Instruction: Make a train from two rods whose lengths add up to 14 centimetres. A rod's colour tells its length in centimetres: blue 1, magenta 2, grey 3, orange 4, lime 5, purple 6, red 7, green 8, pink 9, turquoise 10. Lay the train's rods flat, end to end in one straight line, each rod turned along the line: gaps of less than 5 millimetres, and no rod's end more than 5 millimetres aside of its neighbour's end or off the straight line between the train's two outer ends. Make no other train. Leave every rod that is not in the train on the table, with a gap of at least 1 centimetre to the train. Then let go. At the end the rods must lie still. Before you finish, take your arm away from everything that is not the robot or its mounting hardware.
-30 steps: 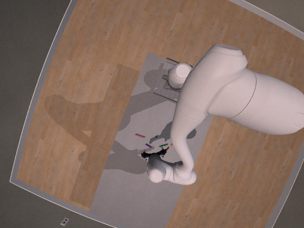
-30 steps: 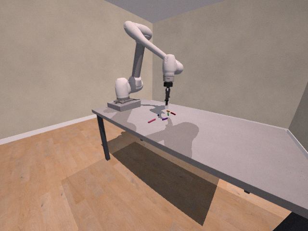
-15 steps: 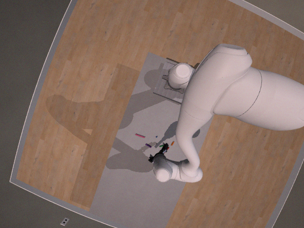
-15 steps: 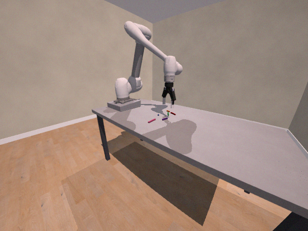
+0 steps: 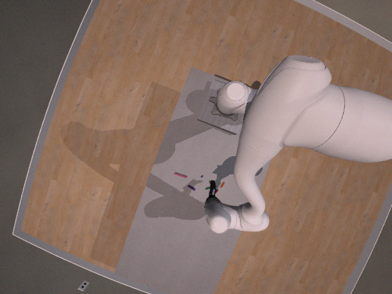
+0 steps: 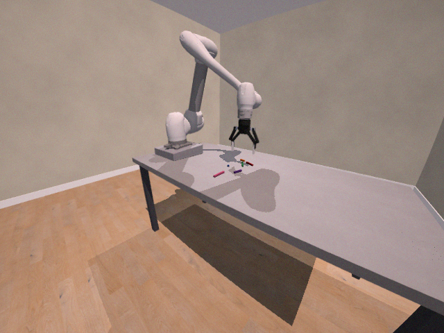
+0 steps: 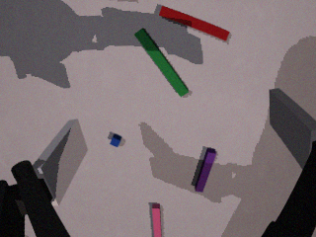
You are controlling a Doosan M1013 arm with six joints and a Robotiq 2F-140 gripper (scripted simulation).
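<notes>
Several rods lie apart on the grey table. No two rods touch. My gripper [image 6: 243,147] hangs open and empty well above the table, over the green rod [image 6: 242,164] and red rod [image 6: 249,163]. Its fingers frame the wrist view left and right [image 7: 174,141]. In the overhead view the gripper [image 5: 212,187] partly hides the red rod.
The arm's base [image 6: 177,150] stands on the table's far left corner. The pink rod [image 6: 218,174] and purple rod [image 6: 237,171] lie nearer the table's front edge. The table stretches far to the right.
</notes>
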